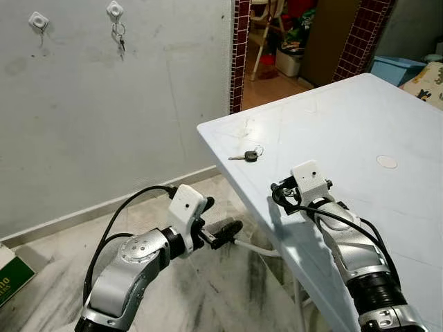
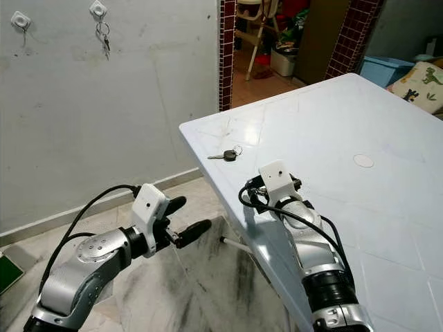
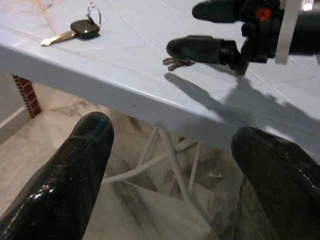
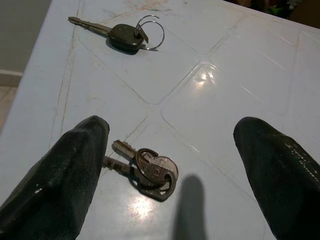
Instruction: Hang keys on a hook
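The right gripper (image 4: 170, 165) hovers low over the white plastic table (image 1: 360, 131), near its edge, with its two black fingers (image 4: 65, 175) spread wide apart. Between the fingers, flat on the table, lies a small bunch of brass-coloured metal keys on a ring (image 4: 147, 170); the fingers do not touch it. A little farther along the table, near the corner, lies a single key with a black plastic head and a thin silver ring (image 1: 248, 156), apart from the bunch.

The left gripper (image 1: 220, 223) is held just above the level of the table top, beside the table edge and above the grey marbled floor (image 1: 221, 290). Its fingers are also open and hold nothing.

On the grey wall (image 1: 104, 117) two white square hooks are fixed. The right hook (image 1: 115, 10) already carries a small set of keys on a ring (image 1: 120, 38). The left hook (image 1: 39, 21) carries nothing that can be made out.
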